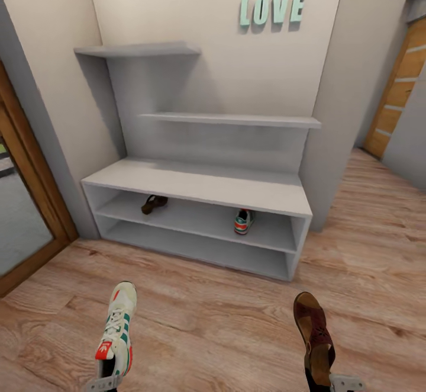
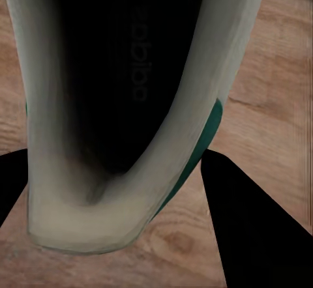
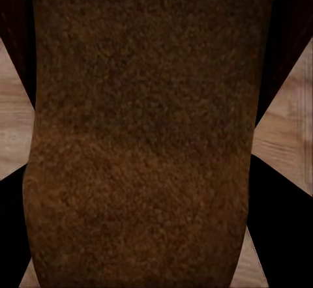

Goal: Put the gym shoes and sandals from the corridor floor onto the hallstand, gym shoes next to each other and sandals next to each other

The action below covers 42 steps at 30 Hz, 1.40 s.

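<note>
- My left hand (image 1: 105,380) is closed around the heel end of a gym shoe (image 1: 117,334), which points away from me toward the hallstand (image 1: 195,182); my left wrist view looks straight into the shoe's dark opening (image 2: 124,86), with a black finger (image 2: 254,229) on either side of it.
- My right hand (image 1: 331,383) is closed on the back end of a sandal (image 1: 315,333), toe strap pointing ahead of the hand; in the right wrist view its brown footbed (image 3: 143,138) runs between my fingers (image 3: 287,236).
- Both held shoes hang above the corridor floor (image 1: 225,321), well apart from each other, the hallstand standing ahead of both hands.
- The second sandal (image 1: 154,203) lies on the hallstand's upper open shelf, ahead of my left hand and a little toward my right one.
- The second gym shoe (image 1: 243,221) sits on that same shelf, ahead of my right hand and a little toward the left one, heel facing me, well apart from the sandal there.
- The bench top (image 1: 177,177) above that shelf and the two stepped wall shelves (image 1: 236,119) are pale grey.
- Teal letters spelling LOVE (image 1: 272,9) hang on the wall above the hallstand, far ahead of my right hand.
</note>
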Motion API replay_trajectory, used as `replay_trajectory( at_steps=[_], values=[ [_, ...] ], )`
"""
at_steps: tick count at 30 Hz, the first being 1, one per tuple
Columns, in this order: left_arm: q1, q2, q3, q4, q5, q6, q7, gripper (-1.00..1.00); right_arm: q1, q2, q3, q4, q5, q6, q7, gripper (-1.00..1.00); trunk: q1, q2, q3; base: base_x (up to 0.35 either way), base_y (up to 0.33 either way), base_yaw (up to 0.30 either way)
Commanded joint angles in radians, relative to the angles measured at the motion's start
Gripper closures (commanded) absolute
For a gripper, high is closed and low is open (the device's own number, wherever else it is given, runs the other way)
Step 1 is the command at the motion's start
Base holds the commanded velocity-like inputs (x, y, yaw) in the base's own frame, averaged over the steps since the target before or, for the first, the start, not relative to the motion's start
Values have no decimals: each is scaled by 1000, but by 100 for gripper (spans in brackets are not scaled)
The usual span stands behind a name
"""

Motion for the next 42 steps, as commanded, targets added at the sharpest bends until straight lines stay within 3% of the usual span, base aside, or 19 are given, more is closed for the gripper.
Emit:
replay_trajectory(
  at_steps=[1,21,42],
  values=[
    [-1,-1,8,0,-6,-3,-10,100,-1,1,-8,1,9,-4,8,100,0,0,-1,0,0,-272],
    [-1,-1,8,0,-7,-3,-10,100,-1,1,-8,1,10,-4,8,100,0,0,-1,29,91,-272],
    [-1,-2,8,0,-11,-3,-10,100,-1,1,-8,0,9,-4,8,100,0,0,-1,2,6,-272]
  ],
)
